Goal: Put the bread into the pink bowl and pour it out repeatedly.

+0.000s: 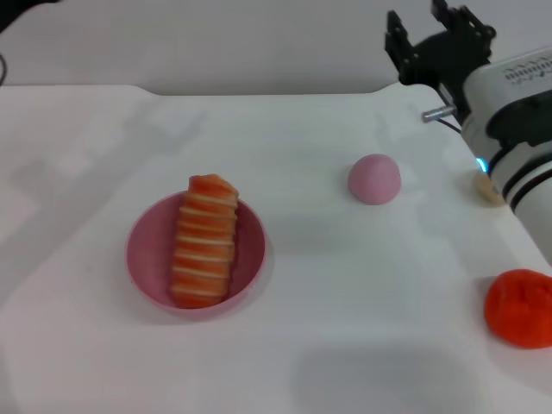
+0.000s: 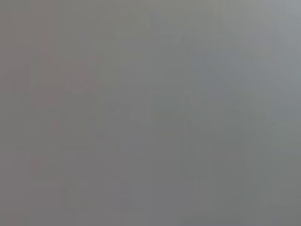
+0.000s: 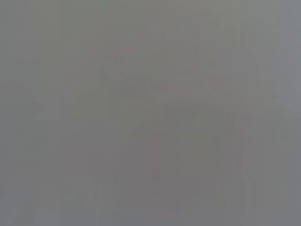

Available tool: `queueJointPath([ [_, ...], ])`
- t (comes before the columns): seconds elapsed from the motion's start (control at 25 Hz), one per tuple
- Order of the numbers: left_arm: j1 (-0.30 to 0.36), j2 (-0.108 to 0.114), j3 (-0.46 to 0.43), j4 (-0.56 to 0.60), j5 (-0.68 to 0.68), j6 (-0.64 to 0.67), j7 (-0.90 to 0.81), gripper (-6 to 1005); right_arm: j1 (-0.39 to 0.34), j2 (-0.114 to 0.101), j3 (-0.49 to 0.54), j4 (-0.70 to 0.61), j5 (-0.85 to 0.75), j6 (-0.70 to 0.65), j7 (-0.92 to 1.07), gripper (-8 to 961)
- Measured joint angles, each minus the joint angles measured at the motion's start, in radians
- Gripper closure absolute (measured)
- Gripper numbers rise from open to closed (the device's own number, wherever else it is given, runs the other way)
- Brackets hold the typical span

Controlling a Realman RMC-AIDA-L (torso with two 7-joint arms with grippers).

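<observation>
The bread [image 1: 206,241] lies lengthwise in the pink bowl [image 1: 148,258], striped side up, only its far end rising a little past the rim, on the left part of the white surface [image 1: 345,328]. My right gripper [image 1: 429,34] hangs at the far right edge, well apart from the bowl, fingers spread and holding nothing. A small pink ball [image 1: 374,179] sits between them. Both wrist views show only grey.

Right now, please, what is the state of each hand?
Left hand: not in view.
Right hand: raised at the far right of the table, open, holding nothing.
</observation>
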Motion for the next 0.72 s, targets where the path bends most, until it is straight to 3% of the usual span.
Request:
queueJointPath([
  [0.36,-0.008,-0.007,0.048,-0.422,-0.594,0.187,0.592,185,0.001,0.0,0.033,0.126,0.009,0.119,0.085,394],
  [0.48,-0.003,-0.007,0.06,-0.495,-0.686,0.228,0.698,185,0.004,0.0,0.034,0.174,0.051,0.196,0.091,395],
  [0.72,0.004,-0.008,0.059,-0.588,-0.734,0.244,0.835,184,0.006,0.0,0.044,0.217,0.17,0.281,0.094,394],
])
